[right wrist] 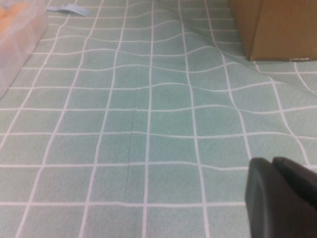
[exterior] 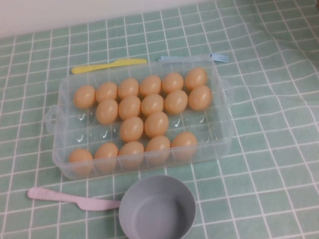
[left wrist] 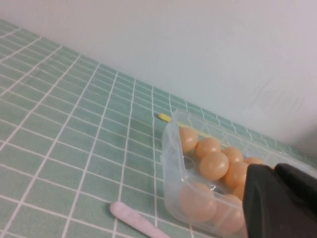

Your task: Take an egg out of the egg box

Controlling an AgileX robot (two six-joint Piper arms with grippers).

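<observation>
The egg box [exterior: 222, 138], a clear plastic tray with side handles, sits mid-table and holds several pale orange eggs; two eggs lie in its third row. Neither arm shows in the high view. In the left wrist view my left gripper [left wrist: 274, 168] is shut with nothing in it, raised beside a corner of the egg box [left wrist: 171, 163], with eggs [left wrist: 214, 165] showing through the wall. My right gripper [right wrist: 272, 161] hovers over bare green checked cloth with its black fingers together, off to the box's right; an edge of the egg box [right wrist: 17, 44] shows there.
A grey-blue bowl [exterior: 157, 212] stands in front of the box, with a pink plastic knife [exterior: 69, 198] to its left. Behind the box lie a yellow knife [exterior: 108, 65] and a blue fork [exterior: 198, 57]. A cardboard box [right wrist: 272, 27] stands far right on wrinkled cloth.
</observation>
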